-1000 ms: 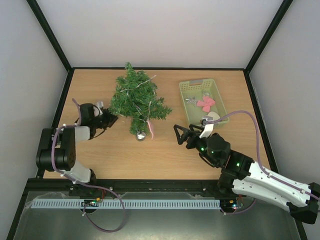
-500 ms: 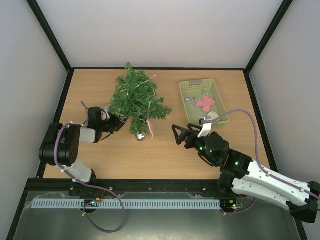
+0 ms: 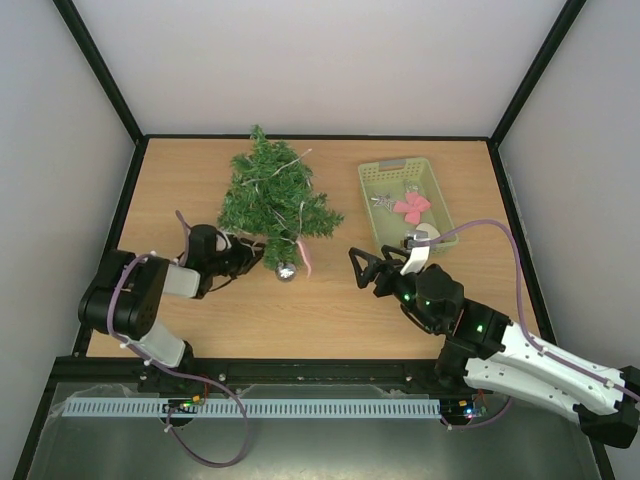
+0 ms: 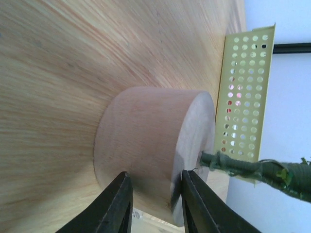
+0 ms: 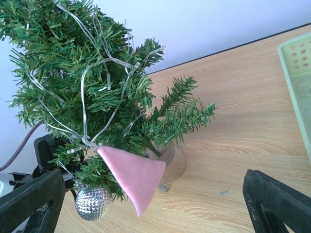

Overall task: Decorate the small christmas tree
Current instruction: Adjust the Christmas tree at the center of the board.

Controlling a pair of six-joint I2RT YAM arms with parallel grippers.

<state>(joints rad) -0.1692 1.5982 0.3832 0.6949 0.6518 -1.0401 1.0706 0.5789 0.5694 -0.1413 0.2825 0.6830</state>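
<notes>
The small christmas tree (image 3: 272, 200) stands toward the far edge of the desk (image 3: 330, 310), left of its middle. It is a cone of dark green bristly needles strung with thin silvery wire (image 5: 85, 97). From its low branches hang a dimpled silver ball (image 5: 91, 204) and a soft pink triangle (image 5: 133, 177).

The desk is pale wood with a fine grain. Near its far right corner sits a pale green plastic basket (image 3: 365, 190), its walls punched with round holes. It holds a pink piece (image 3: 412, 207) and some silvery bits too small for us to name.

The left tool (image 3: 240, 258) lies low at the foot of the tree. Its wrist view shows the round, smooth wooden base (image 4: 146, 141) and the green-wrapped stem (image 4: 243, 167). The black fingers (image 4: 119, 204) stand partly apart in front of the base, with nothing clamped between them. We cannot tell whether they touch the wood.

The right tool (image 3: 354, 268) is spread wide and empty between tree and basket. Its wrist view shows the ornaments, with foliage hiding much of the base.
</notes>
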